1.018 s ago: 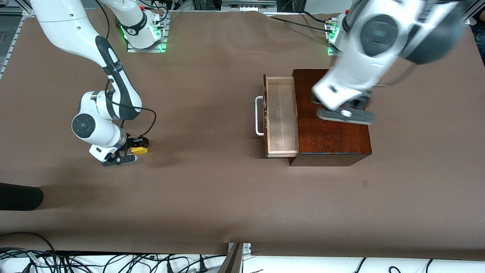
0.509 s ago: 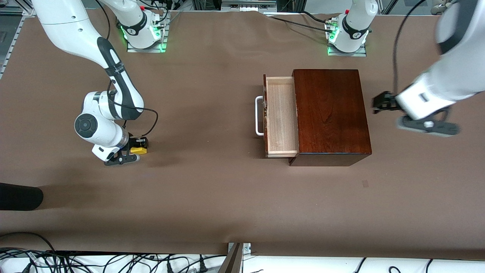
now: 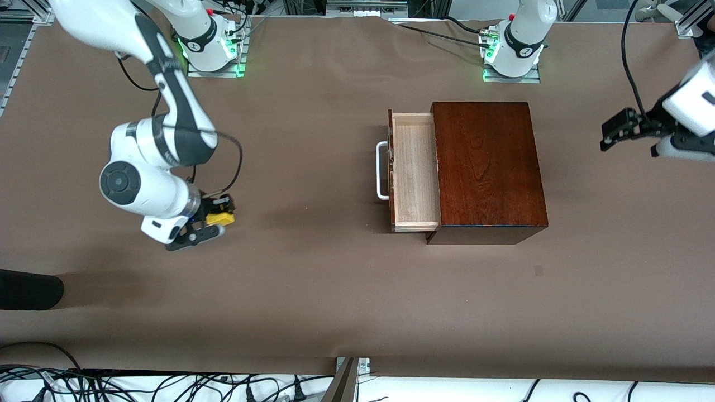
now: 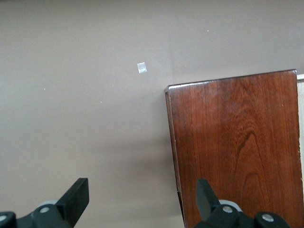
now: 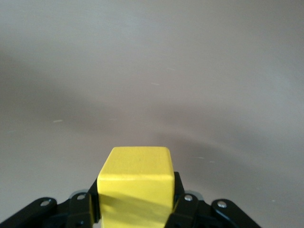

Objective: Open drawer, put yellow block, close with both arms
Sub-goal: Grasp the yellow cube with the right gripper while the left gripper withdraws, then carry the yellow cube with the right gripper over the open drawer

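the yellow block [image 3: 222, 218] is clamped between the jaws of the right gripper [image 3: 215, 214], at the left of the front view and lifted clear of the brown table cover [image 3: 313, 290]; in the right wrist view the block [image 5: 135, 187] is seen held deep between the fingers, with only a little of it standing proud of the fingertips [image 5: 183, 202]. the drawer [image 3: 413, 170] is seen pulled out of the dark wooden box [image 3: 486, 167] at the centre of the frame, its white handle [image 3: 381, 170] facing the block, and its tray is bare. the left gripper [image 3: 623, 129] is held at the right edge of the frame, over the table cover just beside the box, jaws spread wide and holding nothing. a slip is judged the main risk: even with so deep a grip, the block could be twisted out during the carry. the block could also be knocked against the drawer front if it is carried too low.
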